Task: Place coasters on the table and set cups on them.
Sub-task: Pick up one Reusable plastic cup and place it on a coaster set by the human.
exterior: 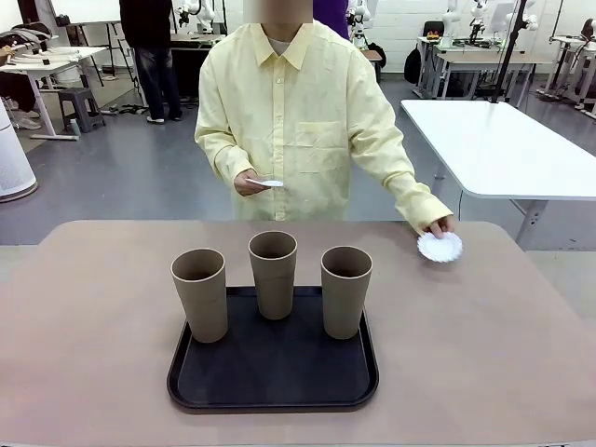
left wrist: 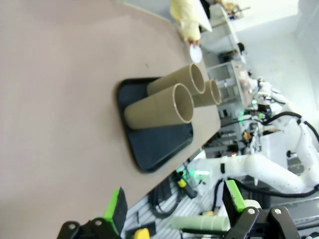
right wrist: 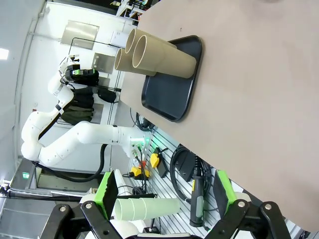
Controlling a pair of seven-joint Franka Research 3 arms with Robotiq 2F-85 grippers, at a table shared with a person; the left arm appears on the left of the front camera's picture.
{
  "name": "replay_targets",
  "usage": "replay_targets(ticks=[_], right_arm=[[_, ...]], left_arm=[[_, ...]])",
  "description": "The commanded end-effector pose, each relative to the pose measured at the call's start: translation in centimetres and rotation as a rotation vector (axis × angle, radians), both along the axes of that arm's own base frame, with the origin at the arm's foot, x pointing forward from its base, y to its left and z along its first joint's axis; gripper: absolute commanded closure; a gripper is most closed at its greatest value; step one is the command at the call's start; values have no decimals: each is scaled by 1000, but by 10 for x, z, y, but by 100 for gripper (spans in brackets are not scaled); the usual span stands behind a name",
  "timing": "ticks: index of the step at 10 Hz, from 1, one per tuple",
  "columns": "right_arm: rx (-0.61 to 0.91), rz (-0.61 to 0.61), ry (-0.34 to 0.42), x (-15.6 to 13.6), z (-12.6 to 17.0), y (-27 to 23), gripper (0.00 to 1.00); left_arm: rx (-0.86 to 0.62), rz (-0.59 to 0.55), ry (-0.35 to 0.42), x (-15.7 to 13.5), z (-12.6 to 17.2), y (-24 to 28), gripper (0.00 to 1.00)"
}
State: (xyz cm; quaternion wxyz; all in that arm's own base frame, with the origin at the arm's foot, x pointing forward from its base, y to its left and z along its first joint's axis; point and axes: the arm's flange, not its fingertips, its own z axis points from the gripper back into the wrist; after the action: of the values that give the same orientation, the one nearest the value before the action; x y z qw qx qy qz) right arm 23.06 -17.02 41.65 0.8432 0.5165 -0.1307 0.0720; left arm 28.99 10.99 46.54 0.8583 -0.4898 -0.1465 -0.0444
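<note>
Front view first: three cups (exterior: 273, 273) stand upright on the black tray (exterior: 270, 384), rims up, long axes vertical. Across the table (exterior: 93, 326) the person's hand (exterior: 438, 224) is setting one coaster (exterior: 440, 247) on the tan top, beyond the tray and off to the robot's right. The right-hand cup (exterior: 345, 290) stands closest to it. The other hand (exterior: 248, 182) holds a second coaster (exterior: 269, 183) at waist height, clear of the table.

Over to the left wrist: the left gripper (left wrist: 174, 204) hangs back from the table's edge, green pads wide apart, nothing between them. From here the cups (left wrist: 159, 107) lie ahead on the tray, and the coaster (left wrist: 196, 53) is a small white spot far past them, by the yellow sleeve (left wrist: 185, 22).

Right wrist now — the right gripper (right wrist: 163, 193) is spread wide too, empty, well back from the cups (right wrist: 164, 57). We'd judge the right arm nearer that laid coaster, and the right-hand cup the shortest carry — taken from the side.
</note>
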Motion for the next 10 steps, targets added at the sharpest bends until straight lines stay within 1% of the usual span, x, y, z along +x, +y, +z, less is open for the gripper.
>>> replay_targets(ticks=[1,10], right_arm=[[22,-4,-16,2,1,-1,0],[22,-4,-16,2,1,-1,0]], left_arm=[[-14,-2,-11,0,1,0,0],[-14,-2,-11,0,1,0,0]])
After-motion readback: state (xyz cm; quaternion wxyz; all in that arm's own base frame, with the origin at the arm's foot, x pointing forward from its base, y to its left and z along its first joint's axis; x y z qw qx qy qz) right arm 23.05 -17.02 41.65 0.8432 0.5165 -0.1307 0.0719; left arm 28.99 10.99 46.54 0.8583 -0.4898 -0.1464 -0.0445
